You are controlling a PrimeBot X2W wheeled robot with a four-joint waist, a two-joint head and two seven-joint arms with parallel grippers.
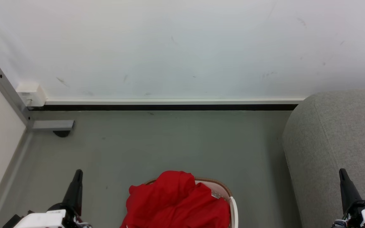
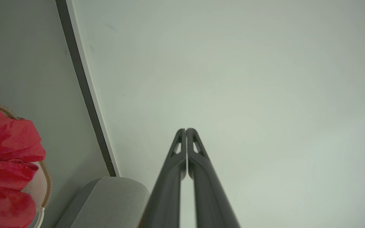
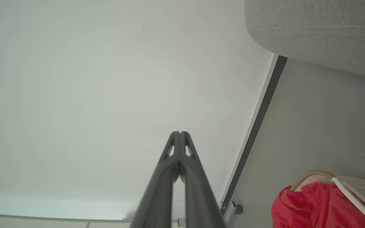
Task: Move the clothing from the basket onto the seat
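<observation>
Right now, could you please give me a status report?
Left pincer shut, empty; right pincer shut, empty. Bright red fabric garment heaped in oval cream plastic basket. Grey fabric sofa to right, no obstacle between.

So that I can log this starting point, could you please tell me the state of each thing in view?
basket: upright on the floor, loaded, standing apart from the seat.
clothing: piled in the basket, rising above its rim, ungripped.
seat: clothing not yet on it.
left tool: shut, holding nothing.
right tool: shut, holding nothing.
</observation>
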